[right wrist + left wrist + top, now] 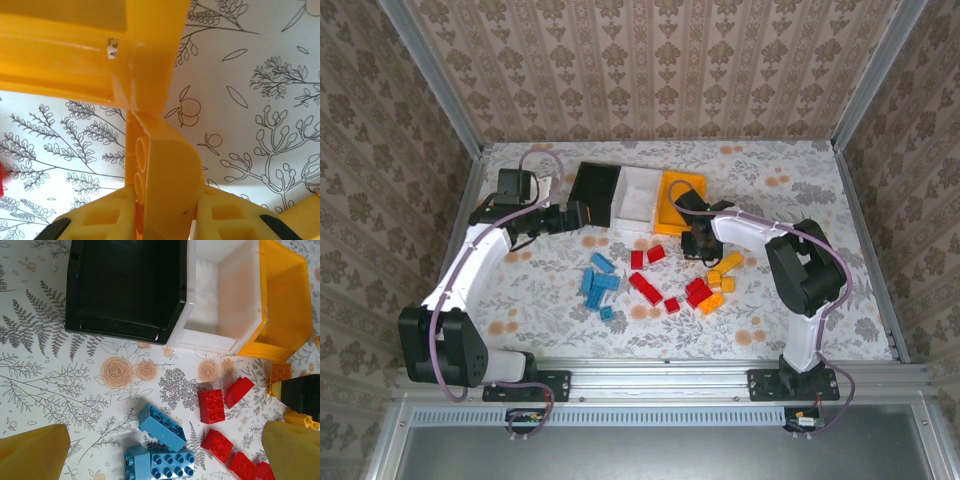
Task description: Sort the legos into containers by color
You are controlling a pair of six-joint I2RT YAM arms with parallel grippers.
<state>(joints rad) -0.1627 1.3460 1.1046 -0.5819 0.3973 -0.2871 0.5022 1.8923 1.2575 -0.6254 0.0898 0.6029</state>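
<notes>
The three joined bins stand at the back of the table: black (593, 192), white (638, 196) and orange-yellow (682, 192). Loose legos lie in front of them, blue ones (598, 283) at the left, red ones (650, 290) in the middle and orange-yellow ones (722, 280) at the right. My left gripper (582, 215) hangs open just left of the black bin's front; in its wrist view its fingers (32, 452) are spread wide above blue bricks (162, 427). My right gripper (165, 215) is shut on an orange-yellow brick (162, 170), right below the orange-yellow bin's corner (145, 60).
Metal rails and patterned walls close in the flowered table (790, 200). Red bricks (211, 406) lie right of the blue ones in the left wrist view. The right gripper's black body (302, 395) shows at that view's right edge.
</notes>
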